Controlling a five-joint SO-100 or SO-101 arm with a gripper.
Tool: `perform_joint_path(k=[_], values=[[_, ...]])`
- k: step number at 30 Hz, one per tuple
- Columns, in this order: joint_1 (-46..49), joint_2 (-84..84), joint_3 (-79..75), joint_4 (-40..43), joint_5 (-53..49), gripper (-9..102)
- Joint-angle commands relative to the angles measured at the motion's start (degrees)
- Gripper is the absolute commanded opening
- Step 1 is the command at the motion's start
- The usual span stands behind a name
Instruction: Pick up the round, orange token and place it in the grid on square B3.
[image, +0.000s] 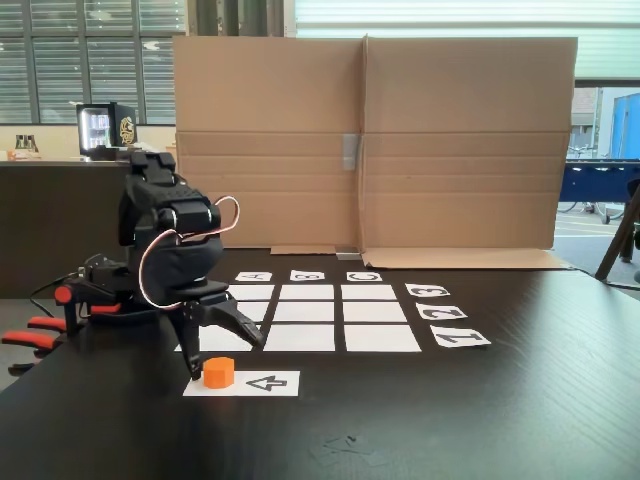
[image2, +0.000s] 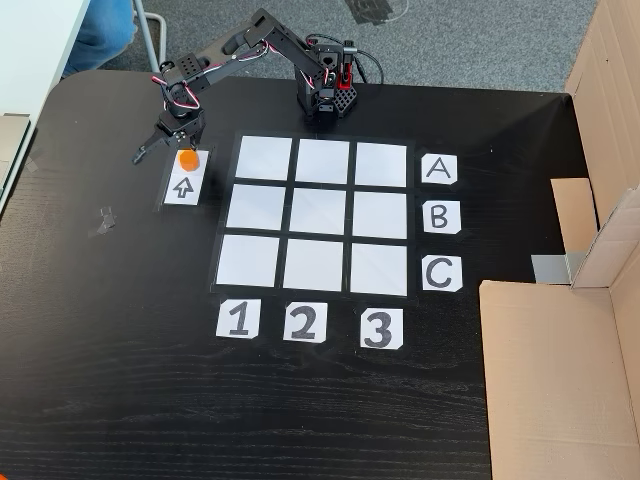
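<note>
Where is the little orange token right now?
The small orange puck-shaped token sits on the white paper strip with the black arrow, left of the white nine-square grid in the top-down fixed view, under the black open gripper.

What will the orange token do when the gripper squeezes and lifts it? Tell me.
The token looks like a stiff, small plastic puck, so probably light and unyielding. Resting flat on the arrow strip, it seems unlikely to roll. Its faceted sides may twist slightly between the open gripper fingers.

open gripper (image2: 163, 146) over token (image2: 187, 158)
</note>
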Motion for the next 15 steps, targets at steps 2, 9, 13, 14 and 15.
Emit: perform_joint_path(k=[2, 9, 13, 14, 15], values=[[0.0, 0.4, -0.6, -0.6, 0.1, 73], [-2.2, 1.5, 0.4, -0.6, -2.3, 73], [-3.6, 2.3, 2.1, -2.4, -2.2, 73], [-4.0, 2.5, 3.0, -3.2, -2.1, 73], [-4.3, 2.5, 3.6, -3.5, -2.1, 73]])
